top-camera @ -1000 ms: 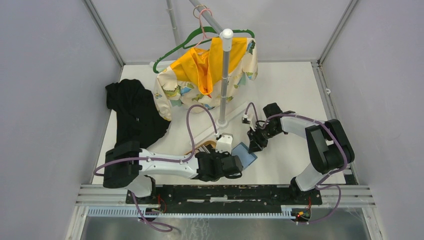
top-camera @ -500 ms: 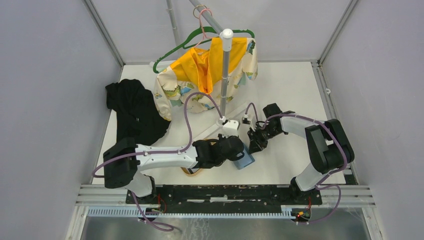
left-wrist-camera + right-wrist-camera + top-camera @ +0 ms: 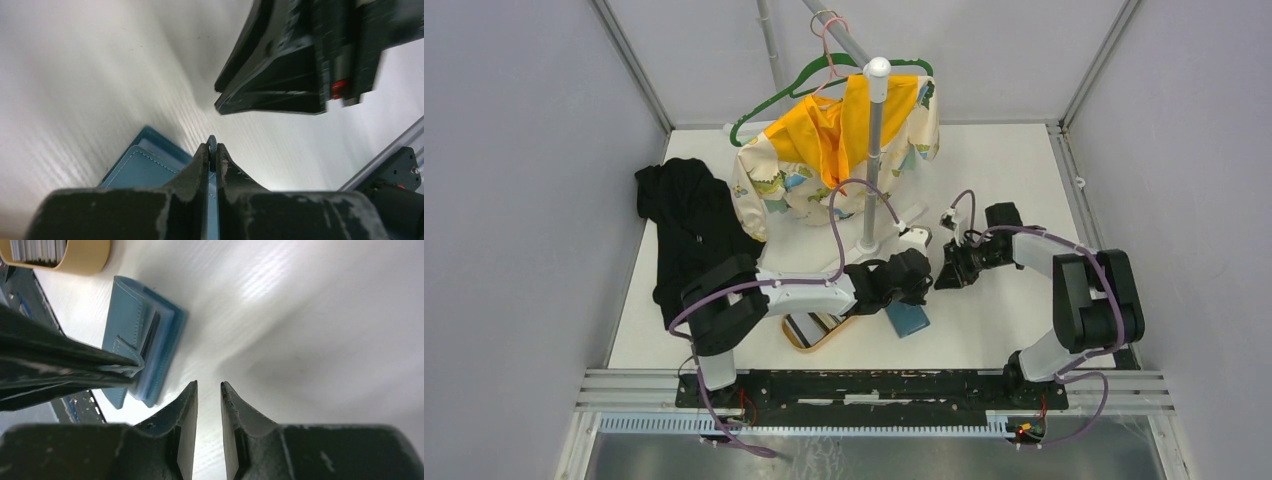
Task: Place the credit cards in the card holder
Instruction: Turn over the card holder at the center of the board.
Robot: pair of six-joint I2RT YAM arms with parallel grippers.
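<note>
Where the left jaws meet, the card holder (image 3: 142, 167) seems pinched.

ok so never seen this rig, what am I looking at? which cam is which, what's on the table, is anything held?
These are two small robot arms bolted at the near edge of a white table. The wide picture comes from a fixed camera above and behind them. The two close-ups come from a camera on each wrist, so the dark prongs at the bottom of each are that arm's own fingers.

On the table there is a teal card holder, a tan wooden tray with the striped credit cards in it, and a black cloth. A patterned shirt hangs at the back.

The left gripper is shut on a thin flap of the card holder. The right gripper sits close by with its jaws slightly apart, holding nothing.
</note>
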